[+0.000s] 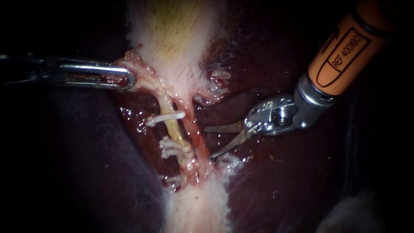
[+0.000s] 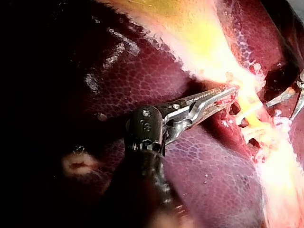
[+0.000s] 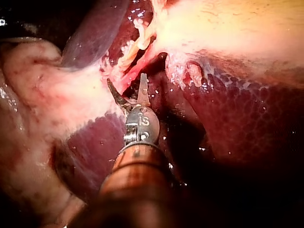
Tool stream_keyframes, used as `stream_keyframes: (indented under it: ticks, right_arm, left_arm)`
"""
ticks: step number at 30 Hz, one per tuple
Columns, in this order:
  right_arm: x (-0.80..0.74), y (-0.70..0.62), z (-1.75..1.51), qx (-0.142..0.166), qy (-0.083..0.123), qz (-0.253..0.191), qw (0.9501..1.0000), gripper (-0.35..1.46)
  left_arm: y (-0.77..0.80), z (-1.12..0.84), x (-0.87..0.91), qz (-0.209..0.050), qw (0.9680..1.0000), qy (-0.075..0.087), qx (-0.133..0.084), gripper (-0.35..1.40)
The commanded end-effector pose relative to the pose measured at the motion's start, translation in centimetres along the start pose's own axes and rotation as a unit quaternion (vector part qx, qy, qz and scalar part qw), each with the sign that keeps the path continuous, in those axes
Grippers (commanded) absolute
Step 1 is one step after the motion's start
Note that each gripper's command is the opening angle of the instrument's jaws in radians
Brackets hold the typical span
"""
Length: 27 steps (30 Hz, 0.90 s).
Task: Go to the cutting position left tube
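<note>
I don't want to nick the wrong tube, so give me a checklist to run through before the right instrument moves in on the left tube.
1. Right instrument blades open: ok, a gap shows between them.
2. Left instrument hold: ok, its jaws are shut on gallbladder tissue above the tubes.
3. Clips on the left tube: ok, upper clip and lower clips with bare tube between them.
4. Blades around the left tube: not ok, they sit beside the right tube.
5. Clear path: not ok, the right tube lies between the blades and the left tube.
6. What lies behind the left tube: cannot tell.
</note>
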Motion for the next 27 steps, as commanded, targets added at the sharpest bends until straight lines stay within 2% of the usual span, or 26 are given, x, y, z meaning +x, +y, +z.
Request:
stream_keyframes:
  ticks: [1, 9, 14, 27]
  right_arm:
    - [0.03, -0.02, -0.02, 0.003, 0.003, 0.004, 1.0, 1.33]
    - [0.17, -0.13, 0.0, 0.007, 0.015, 0.019, 0.9997, 1.33]
    - [0.22, -0.13, 0.11, 0.006, 0.016, 0.022, 0.9996, 1.35]
    - [0.14, -0.03, 0.4, -0.002, 0.016, 0.027, 0.9995, 1.36]
  left_arm:
    - [0.0, 0.0, 0.0, 0.0, 1.0, 0.0, 0.0, -0.35]
    - [0.0, 0.0, 0.0, 0.0, 1.0, -0.001, -0.002, -0.35]
    - [0.0, 0.0, 0.0, 0.0, 1.0, -0.001, -0.002, -0.35]
    - [0.0, 0.0, 0.0, 0.0, 1.0, -0.001, -0.001, -0.35]
